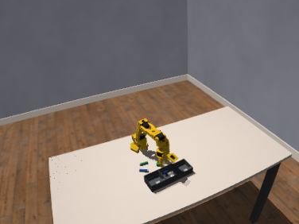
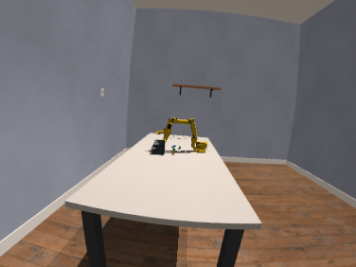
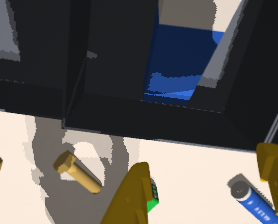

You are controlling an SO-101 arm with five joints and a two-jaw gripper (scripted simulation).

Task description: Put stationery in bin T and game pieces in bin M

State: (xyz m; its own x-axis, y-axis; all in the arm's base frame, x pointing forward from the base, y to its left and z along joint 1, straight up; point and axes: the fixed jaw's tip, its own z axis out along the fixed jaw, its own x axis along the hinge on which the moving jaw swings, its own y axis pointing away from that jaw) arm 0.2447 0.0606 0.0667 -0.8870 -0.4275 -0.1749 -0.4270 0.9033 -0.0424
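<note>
My gripper (image 1: 162,161) hovers at the near edge of the black three-compartment bin (image 1: 168,176), pointing down. In the wrist view its two yellow fingers stand apart with only table top between them. A blue block (image 3: 175,60) lies inside the bin compartment just beyond the fingers. A small green piece (image 3: 154,195) lies on the table against the left finger. A blue cylinder with a grey cap (image 3: 250,197) lies on the table to the right, near the other finger. I cannot read the bin marks.
A brass bolt (image 3: 77,172) lies on the table to the left of the fingers. In the top view, a green piece (image 1: 143,164) and a blue piece (image 1: 143,170) lie left of the bin. The arm's base (image 1: 137,143) stands behind them.
</note>
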